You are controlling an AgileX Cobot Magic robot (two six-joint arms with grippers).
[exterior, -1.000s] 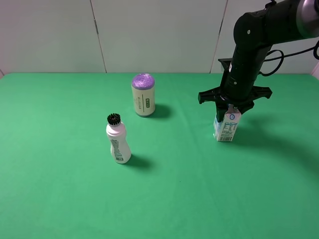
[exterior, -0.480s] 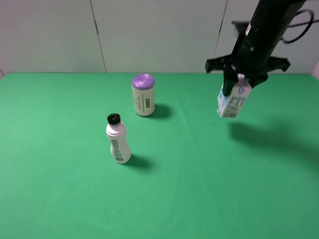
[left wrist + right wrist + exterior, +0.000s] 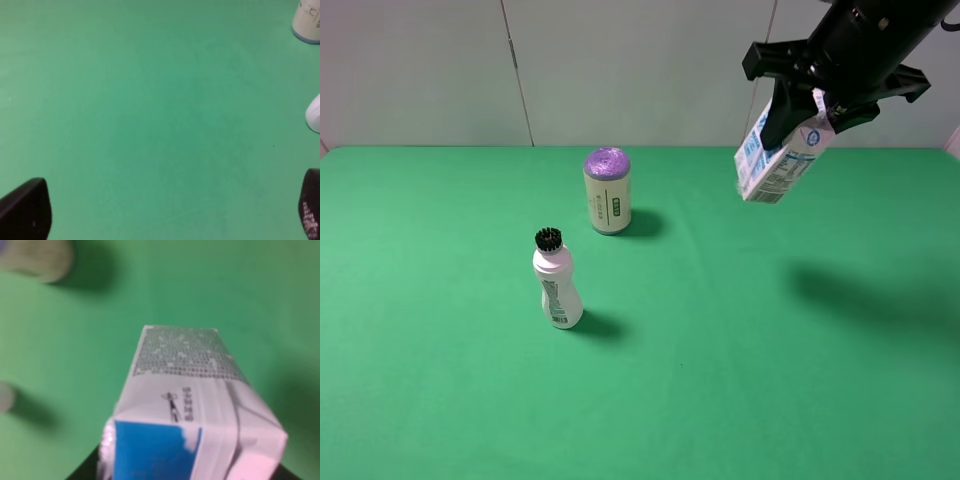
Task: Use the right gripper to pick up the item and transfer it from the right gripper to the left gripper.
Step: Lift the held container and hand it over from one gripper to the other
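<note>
R gripper (image 3: 823,92): black claw w/ splayed side prongs, up high at the far edge of the table, clamped on the carton's top ridge.
Grip: fingers pinch the gable seam only; rest of the carton hangs free below.
Item (image 3: 775,160), where: in the air, touching nothing but the R gripper; well to the right of the purple-top cylinder (image 3: 607,190) in the high view, and above its top.
Item, tilt: not upright. The bottom swings toward the cylinder and the top leans away.
Item, look: small white gable-top carton (image 3: 195,405), blue patch on the sloped top, blue print down one side, and a panel of fine grey print on another. The wrist cam is blurry and the text is unreadable.
Shadow (image 3: 860,295): dark smear on the cloth, further from the cylinder than the carton.
L gripper (image 3: 167,207): seen by its own wrist cam only. Two black tips are spread wide w/ just green cloth between, holding nothing.
Cylinder: cream body, green label, standing upright.
White bottle (image 3: 557,280): black brush cap, upright, just in front of the cylinder and a bit left.
Table (image 3: 440,380): green cloth.
</note>
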